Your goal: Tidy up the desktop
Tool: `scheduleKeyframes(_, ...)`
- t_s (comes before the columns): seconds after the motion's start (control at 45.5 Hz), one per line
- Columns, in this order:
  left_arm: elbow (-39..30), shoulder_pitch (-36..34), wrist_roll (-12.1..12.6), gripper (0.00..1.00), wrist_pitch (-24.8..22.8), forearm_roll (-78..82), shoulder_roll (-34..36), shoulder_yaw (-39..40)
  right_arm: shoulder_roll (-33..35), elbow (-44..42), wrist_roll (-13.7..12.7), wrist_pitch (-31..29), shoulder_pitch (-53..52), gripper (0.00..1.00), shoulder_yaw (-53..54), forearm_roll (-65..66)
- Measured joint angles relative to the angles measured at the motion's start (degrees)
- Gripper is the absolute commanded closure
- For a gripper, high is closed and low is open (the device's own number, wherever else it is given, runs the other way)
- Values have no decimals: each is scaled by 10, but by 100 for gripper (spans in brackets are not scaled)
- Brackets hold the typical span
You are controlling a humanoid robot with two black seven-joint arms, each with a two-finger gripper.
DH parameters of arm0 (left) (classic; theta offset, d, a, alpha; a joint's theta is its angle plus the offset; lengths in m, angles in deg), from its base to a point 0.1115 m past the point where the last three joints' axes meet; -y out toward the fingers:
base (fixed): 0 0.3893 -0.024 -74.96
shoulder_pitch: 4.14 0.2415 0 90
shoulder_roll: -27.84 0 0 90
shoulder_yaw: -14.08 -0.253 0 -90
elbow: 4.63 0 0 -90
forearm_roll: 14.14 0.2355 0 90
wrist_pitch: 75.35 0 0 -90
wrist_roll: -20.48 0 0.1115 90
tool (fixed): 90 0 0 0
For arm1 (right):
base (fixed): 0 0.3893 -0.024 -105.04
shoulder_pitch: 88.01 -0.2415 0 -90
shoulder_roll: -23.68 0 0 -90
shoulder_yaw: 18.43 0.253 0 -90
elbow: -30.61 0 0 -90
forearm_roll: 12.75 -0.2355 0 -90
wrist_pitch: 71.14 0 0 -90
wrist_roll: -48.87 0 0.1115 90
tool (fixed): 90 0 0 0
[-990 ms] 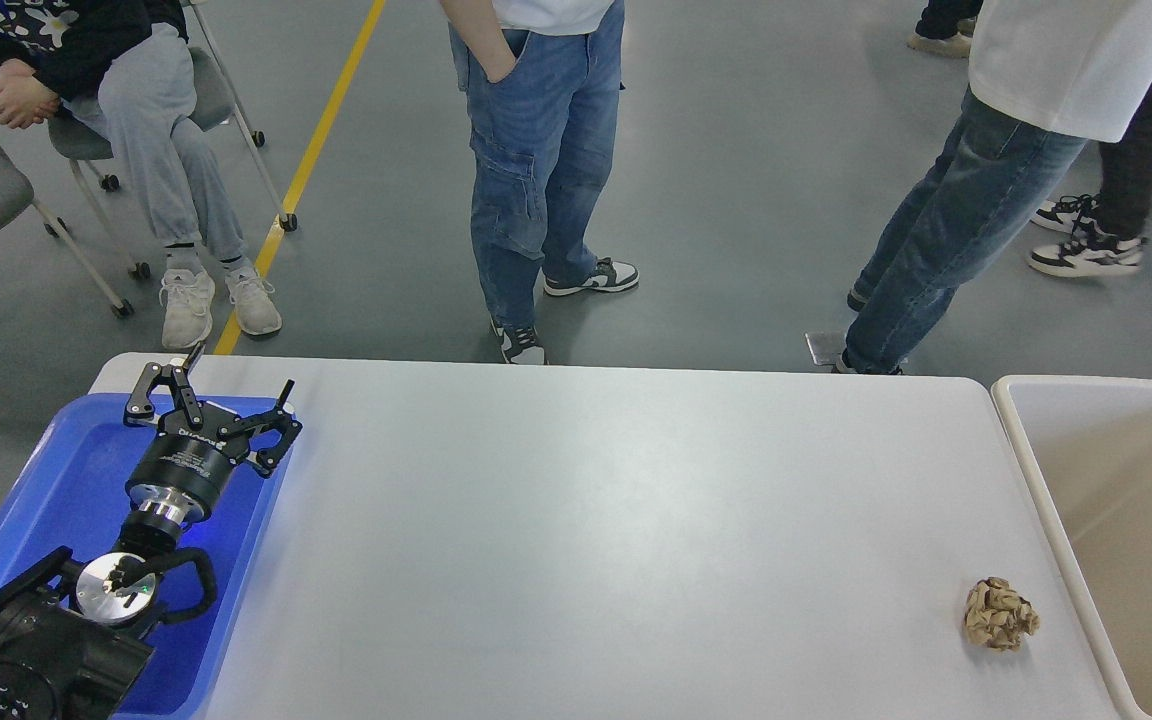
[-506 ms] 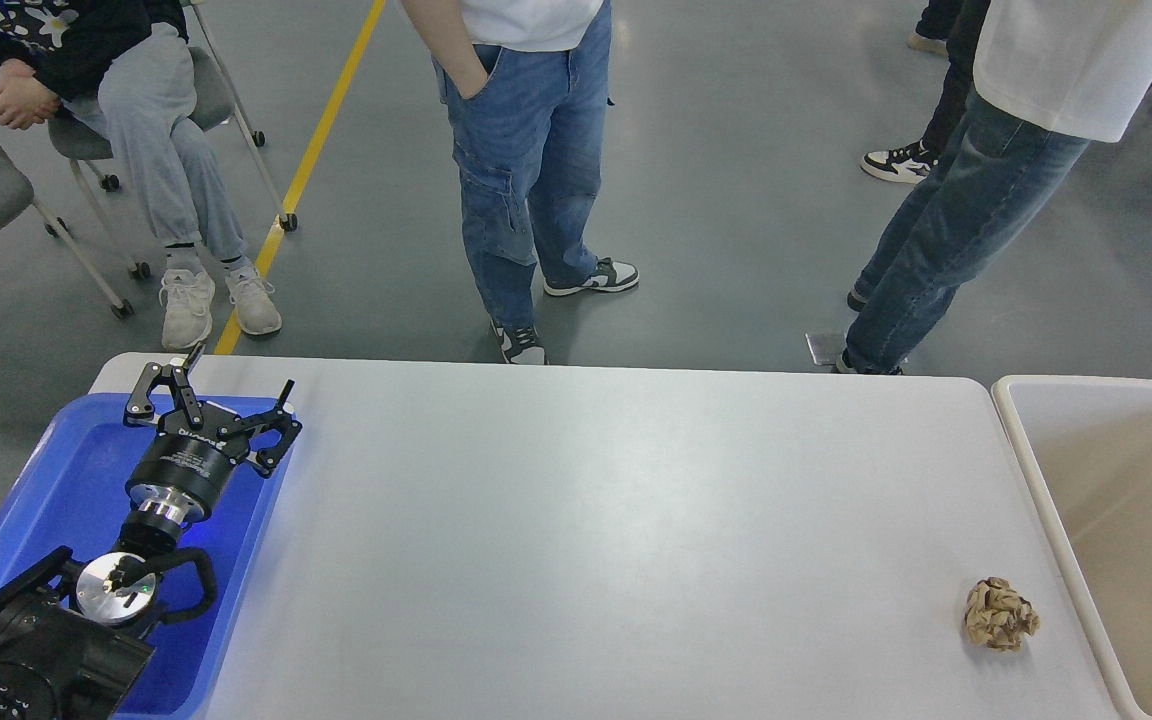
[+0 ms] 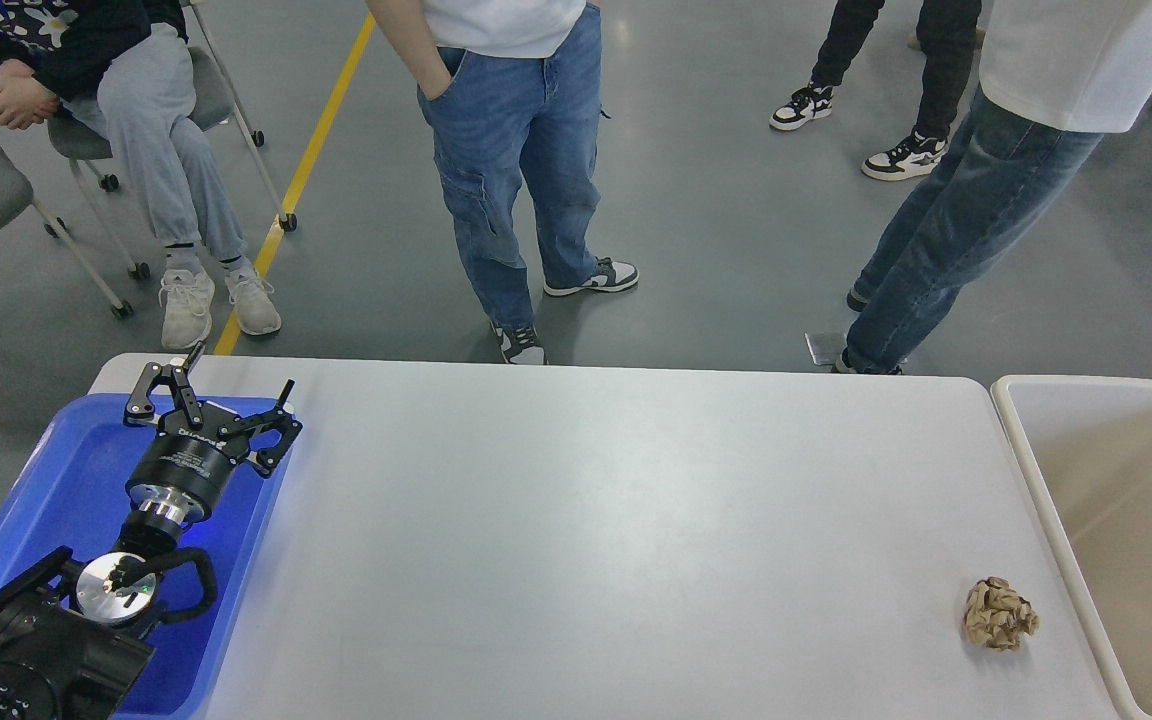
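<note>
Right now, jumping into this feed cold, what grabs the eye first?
The crumpled brown paper ball lies alone on the desktop, near its right edge, beside the beige bin. At far left, the left gripper hangs open over the blue tray, holding nothing. Beyond the table's far edge, people in jeans stand close by.

Left pincer [image 3: 236,378] spread above blue tray [image 3: 56,490].
</note>
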Motion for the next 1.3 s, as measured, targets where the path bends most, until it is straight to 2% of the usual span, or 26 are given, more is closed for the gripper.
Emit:
scheduleKeyframes(0.198, 0, 0, 1, 0, 0, 0, 0, 0, 51, 101, -3, 1, -28, 0, -2, 27)
scheduleKeyframes(0.484, 0, 0, 1, 0, 0, 0, 0, -1, 96, 201, -9, 1, -69, 0, -15, 86)
scheduleKeyframes(0.792, 0, 0, 1, 0, 0, 0, 0, -1, 141, 315, -28, -1, -172, 0, -78, 158)
scheduleKeyframes(1.1, 0, 0, 0, 0, 0, 0, 0, -1, 205, 473, -43, -4, -274, 0, -123, 218)
scheduleKeyframes(1.298, 0, 0, 0, 0, 0, 0, 0, -1, 243, 581, -67, -10, -346, 0, -147, 271)
